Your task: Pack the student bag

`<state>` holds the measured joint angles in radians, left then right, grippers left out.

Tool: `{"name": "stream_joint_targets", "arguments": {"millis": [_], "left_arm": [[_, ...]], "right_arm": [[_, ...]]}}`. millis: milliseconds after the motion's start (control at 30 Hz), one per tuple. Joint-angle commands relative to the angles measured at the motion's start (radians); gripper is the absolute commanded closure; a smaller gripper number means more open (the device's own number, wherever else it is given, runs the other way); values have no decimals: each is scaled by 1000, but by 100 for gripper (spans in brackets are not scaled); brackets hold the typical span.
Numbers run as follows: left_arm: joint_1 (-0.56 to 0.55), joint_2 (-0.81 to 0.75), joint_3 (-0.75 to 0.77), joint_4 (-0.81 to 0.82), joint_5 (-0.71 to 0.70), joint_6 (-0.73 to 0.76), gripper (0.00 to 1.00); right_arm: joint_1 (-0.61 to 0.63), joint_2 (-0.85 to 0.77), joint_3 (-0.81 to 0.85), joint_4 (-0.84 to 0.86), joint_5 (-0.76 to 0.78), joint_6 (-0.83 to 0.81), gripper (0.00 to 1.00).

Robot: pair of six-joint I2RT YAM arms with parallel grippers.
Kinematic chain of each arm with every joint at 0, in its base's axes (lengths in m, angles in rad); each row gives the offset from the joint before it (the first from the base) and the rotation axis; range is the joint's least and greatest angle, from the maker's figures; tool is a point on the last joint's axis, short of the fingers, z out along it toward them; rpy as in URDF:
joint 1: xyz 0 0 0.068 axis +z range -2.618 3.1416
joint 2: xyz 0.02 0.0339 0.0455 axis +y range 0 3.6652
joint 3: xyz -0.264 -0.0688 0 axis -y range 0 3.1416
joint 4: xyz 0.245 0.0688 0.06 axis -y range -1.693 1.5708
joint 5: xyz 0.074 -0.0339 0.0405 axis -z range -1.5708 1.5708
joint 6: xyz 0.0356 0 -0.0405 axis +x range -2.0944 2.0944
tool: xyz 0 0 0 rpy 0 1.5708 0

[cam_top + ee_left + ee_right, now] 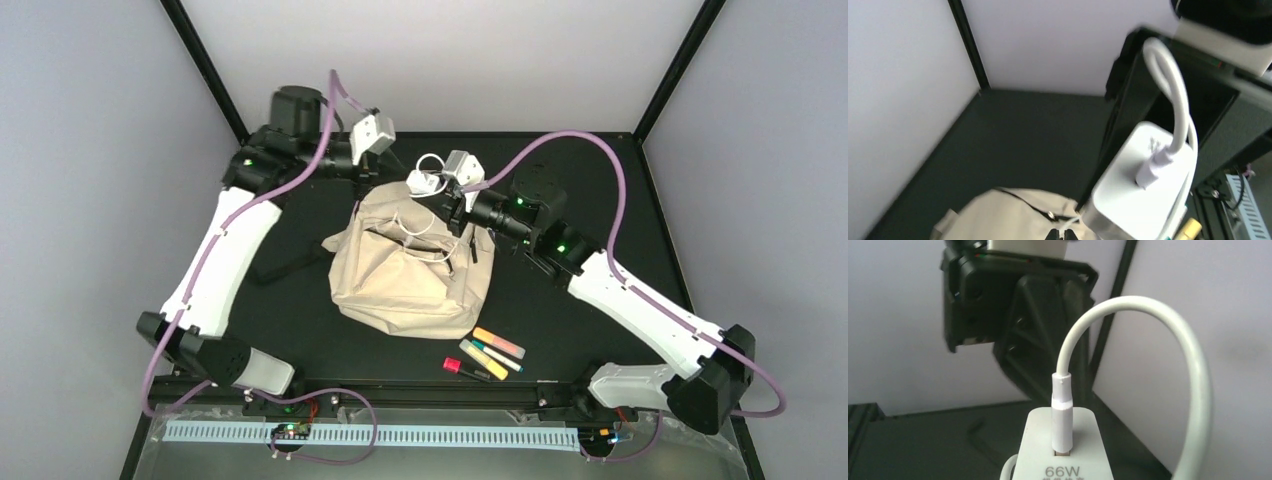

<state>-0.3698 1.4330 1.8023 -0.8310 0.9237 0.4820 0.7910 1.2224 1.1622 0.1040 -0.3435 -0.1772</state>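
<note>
The student bag (pixel 410 268), cream fabric with dark zippers, lies mid-table with its top toward the far side. My left gripper (pixel 366 186) is at the bag's far top edge. In the left wrist view its tips (pixel 1064 235) are shut on nothing, in front of a thin white cord beside the bag's zipper (pixel 1013 212). My right gripper (pixel 442 196) is shut on a white 66W charger (pixel 424 183) with a looped white cable, held just above the bag's top. The charger stands at the bottom middle of the right wrist view (pixel 1065 452) and hides the fingers there. It also shows in the left wrist view (pixel 1140 197).
Near the front edge lie an orange highlighter (pixel 498 342), a yellow highlighter (pixel 483 358), a teal pen (pixel 500 358) and a red-capped marker (pixel 462 368). The bag's black straps (pixel 290 262) trail left. Black frame posts stand at the back corners.
</note>
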Motion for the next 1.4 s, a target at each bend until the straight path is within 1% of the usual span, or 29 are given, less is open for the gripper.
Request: {"name": "stream_joint_targets", "arguments": {"millis": [0,67,133,200,267,367,433,467,533,567,633,667,733,800,867,933,1033,1067,1133,1200,1233,1300,1367], "left_arm": [[-6,24,-185,149,47,-40,98],[-6,49,-275,204,37,-30,99],[-3,82,-327,205,-12,9,99],[10,125,-329,141,-79,58,99],[30,172,-308,72,-150,90,98],[72,234,-300,34,-257,106,85],[84,269,-305,-16,-296,176,78],[86,279,-317,-41,-291,223,74],[95,269,-362,-77,-212,330,66],[105,256,-391,-77,-157,379,62],[127,235,-439,-33,-97,416,53],[139,235,-449,-27,-83,439,46],[154,258,-452,-55,-79,567,35],[143,281,-463,-86,-135,683,27],[132,280,-511,-32,-191,736,26],[131,259,-572,83,-229,748,26],[131,227,-613,206,-226,770,24],[131,229,-598,210,-209,769,24],[131,252,-547,161,-173,766,24],[132,268,-531,131,-140,787,24],[133,275,-535,96,-120,826,24],[134,301,-544,19,-93,953,25],[132,322,-567,-4,-86,1027,29]], "right_arm": [[-70,26,-83,59,-23,55,82],[-93,45,-115,54,-29,63,82],[-100,75,-129,17,-32,51,84],[-103,99,-146,-10,-35,44,84],[-108,111,-176,3,-41,47,84],[-129,147,-189,21,-62,75,84],[-146,191,-165,5,-71,98,84],[-155,219,-135,-18,-80,105,84],[-173,272,-90,-52,-119,118,84],[-180,298,-69,-70,-132,125,84],[-189,336,-37,-85,-146,136,84],[-191,348,-28,-83,-150,140,84],[-192,368,-9,-73,-163,141,84],[-191,396,23,-80,-192,145,84],[-191,444,72,-110,-232,164,84],[-190,491,120,-157,-269,194,83],[-190,546,155,-195,-309,229,83],[-190,562,165,-210,-319,232,83],[-190,591,196,-250,-322,230,83],[-190,623,242,-302,-339,224,83],[-190,640,268,-321,-349,228,83],[-190,666,290,-341,-367,242,83],[-190,683,294,-346,-371,262,82]]}}
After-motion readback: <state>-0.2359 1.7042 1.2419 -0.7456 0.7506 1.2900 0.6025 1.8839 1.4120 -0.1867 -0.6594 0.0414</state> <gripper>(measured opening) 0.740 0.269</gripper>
